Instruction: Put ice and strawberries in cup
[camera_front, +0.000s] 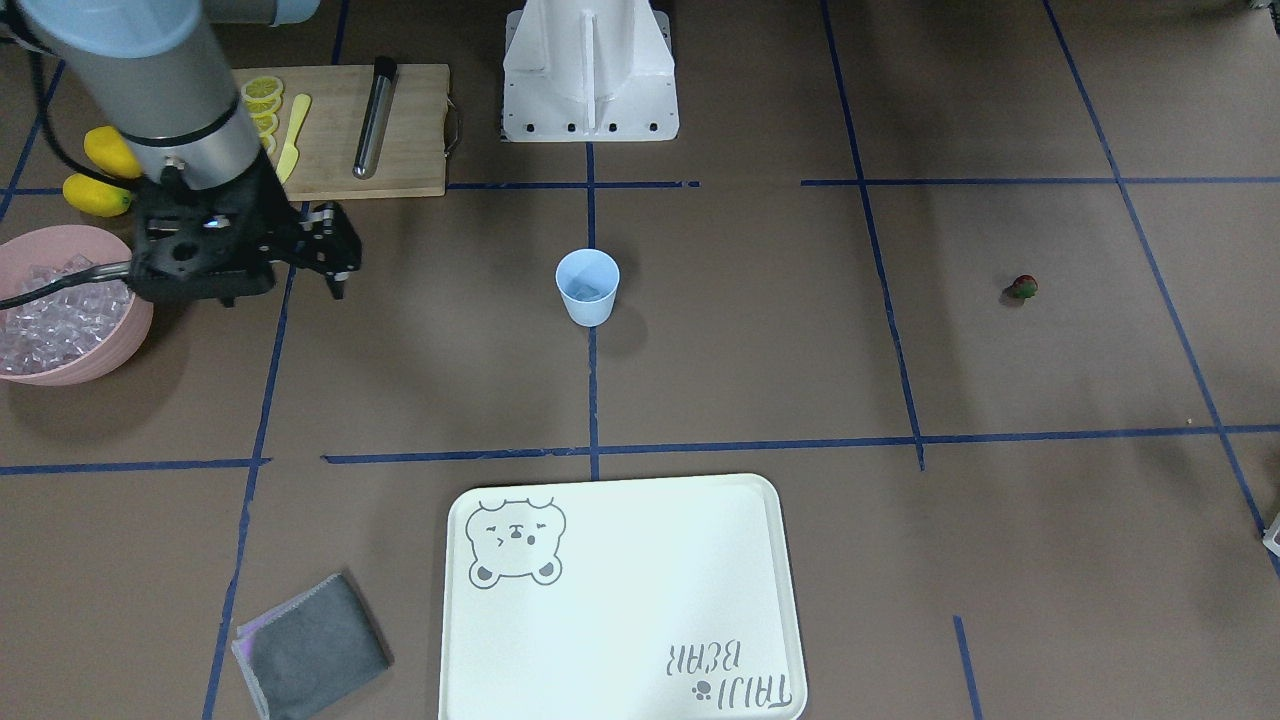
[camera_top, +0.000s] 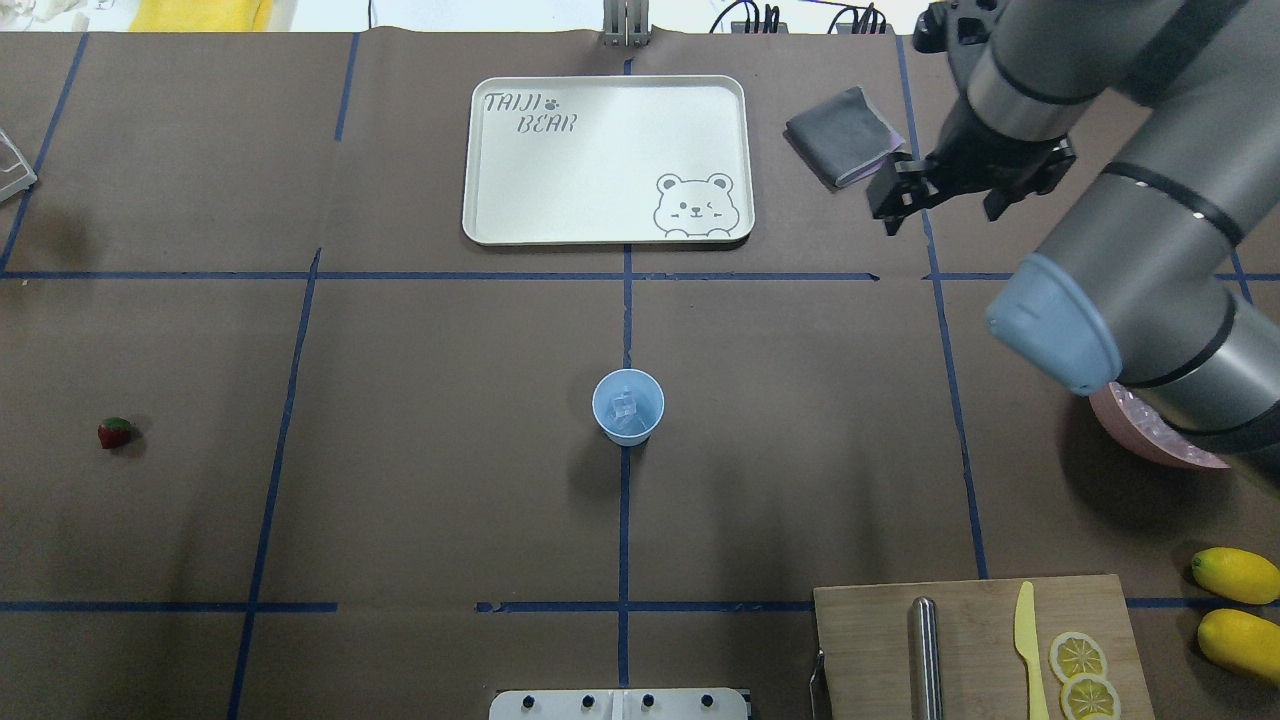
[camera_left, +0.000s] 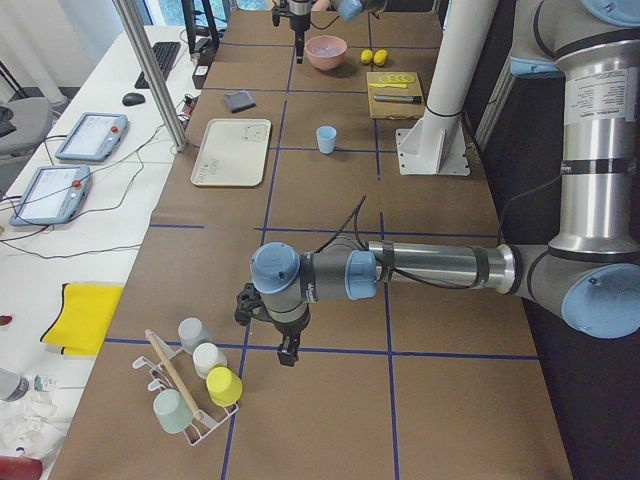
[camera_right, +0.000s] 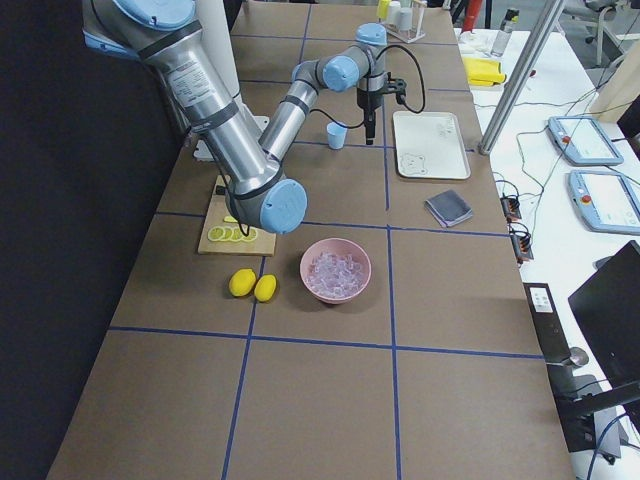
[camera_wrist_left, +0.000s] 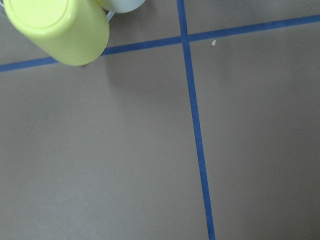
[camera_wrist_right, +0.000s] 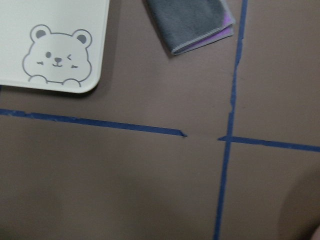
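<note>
Nearest the front-facing camera lie the white tray (camera_front: 620, 600) and a folded grey cloth (camera_front: 310, 650), neither part of the job. Beyond them, mid-surface, the pale blue cup (camera_front: 587, 288) stands upright with some clear ice (camera_top: 625, 405) already inside. More ice fills the pink bowl (camera_front: 100, 355) on the robot's right.

What remains, by my reading, is the strawberry (camera_top: 114, 432). It is a tiny red berry with a green top, alone on the bare surface well out on the robot's left, far from the cup.

The right pincer (camera_front: 338, 275) hangs raised to the robot's right of the cup, with nothing visibly in it. I cannot tell whether its fingers are apart or together. From it the berry lies beyond the cup (nearly the whole surface away).

The left pincer (camera_left: 286, 358) hovers low at the left end by a rack of upturned cups (camera_left: 209, 360), and its state cannot be judged from that side view. That arm looks the nearer one for the berry. The berry is too small for its long axis to be made out.
</note>
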